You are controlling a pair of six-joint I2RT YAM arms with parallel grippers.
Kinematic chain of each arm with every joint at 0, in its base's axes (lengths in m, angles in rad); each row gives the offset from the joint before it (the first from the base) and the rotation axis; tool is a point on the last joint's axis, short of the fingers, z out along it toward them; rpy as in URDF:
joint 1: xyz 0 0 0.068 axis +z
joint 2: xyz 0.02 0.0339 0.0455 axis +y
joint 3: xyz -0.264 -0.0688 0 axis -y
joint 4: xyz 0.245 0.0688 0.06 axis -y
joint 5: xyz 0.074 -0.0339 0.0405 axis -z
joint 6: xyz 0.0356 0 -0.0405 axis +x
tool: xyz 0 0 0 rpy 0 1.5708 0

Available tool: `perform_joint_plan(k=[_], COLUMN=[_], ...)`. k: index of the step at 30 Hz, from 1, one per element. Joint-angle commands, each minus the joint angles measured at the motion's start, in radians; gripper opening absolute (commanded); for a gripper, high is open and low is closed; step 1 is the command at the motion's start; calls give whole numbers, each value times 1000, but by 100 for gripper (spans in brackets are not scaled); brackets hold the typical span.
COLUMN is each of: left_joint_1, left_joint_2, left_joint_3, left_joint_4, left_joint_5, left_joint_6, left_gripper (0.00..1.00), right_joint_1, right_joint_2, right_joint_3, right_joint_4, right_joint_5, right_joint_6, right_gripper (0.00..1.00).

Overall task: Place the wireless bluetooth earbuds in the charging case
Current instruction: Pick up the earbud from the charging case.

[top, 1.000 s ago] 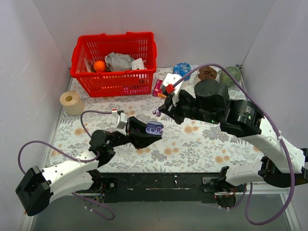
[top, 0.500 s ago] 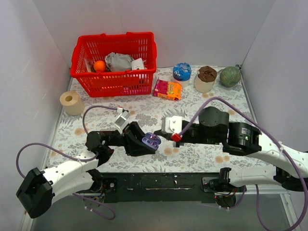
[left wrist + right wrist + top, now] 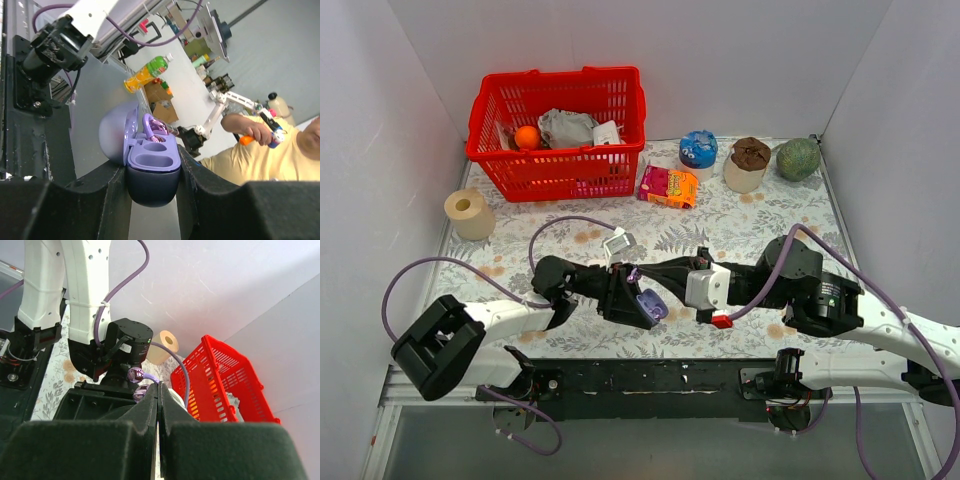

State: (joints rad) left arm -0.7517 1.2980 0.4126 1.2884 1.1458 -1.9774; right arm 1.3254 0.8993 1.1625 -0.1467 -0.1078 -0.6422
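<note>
Top external, lower centre of frame: charging case [image 3: 651, 304] clamped in L gripper [image 3: 642, 300], above floral table [image 3: 770, 215], lid swung open. R gripper [image 3: 638, 272] reaching in from lower right, tips just over the case's upper-left end, pressed tight together.

Left wrist view, centre: case wedged between the two black fingers [image 3: 100, 195], one per side. Lid [image 3: 116, 136] tipped back toward frame left. Two sockets in the purple inner deck. At the far one, an earbud [image 3: 156, 129] w/ shiny pink-purple body and lilac hook arching over it. Fully seated or not, can't tell. Near socket showing bare lilac floor.

Right wrist view, centre: R fingers closed to a hairline seam, pinching the thin lilac stem of the earbud [image 3: 135, 374]. Bud itself sticking out up-left of the tips, in front of L arm's black wrist.

Elsewhere in top external:
- Upper left: red basket [image 3: 555, 165] w/ orange ball [image 3: 527, 137] + crumpled stuff inside.
- Far left: paper roll [image 3: 470, 212].
- Upper centre: orange-pink box [image 3: 668, 186].
- Upper right, in a row: blue cup [image 3: 698, 148], brown-topped cup [image 3: 750, 162], green round thing [image 3: 798, 158].

All of it well apart from both grippers.
</note>
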Motion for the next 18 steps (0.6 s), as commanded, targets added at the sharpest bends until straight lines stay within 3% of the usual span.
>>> perform_joint_plan(k=[1, 6, 12, 18], left_joint_1=[3, 3, 9, 20], left_joint_2=[-52, -92, -126, -134], left_joint_3=[69, 106, 132, 127], left_joint_4=[558, 558, 558, 558], left_joint_5=[66, 58, 40, 8], left_joint_6=[-314, -288, -256, -219], left_gripper=[0, 0, 0, 0], right_joint_1=[8, 8, 8, 8], right_joint_2=[3, -26, -49, -68], right_joint_3=[-6, -95, -138, -162], right_joint_4=[82, 178, 274, 283], right_joint_5=[-58, -95, -52, -105], right_joint_6=[-74, -220, -220, -263], right_gripper=[1, 1, 1, 1])
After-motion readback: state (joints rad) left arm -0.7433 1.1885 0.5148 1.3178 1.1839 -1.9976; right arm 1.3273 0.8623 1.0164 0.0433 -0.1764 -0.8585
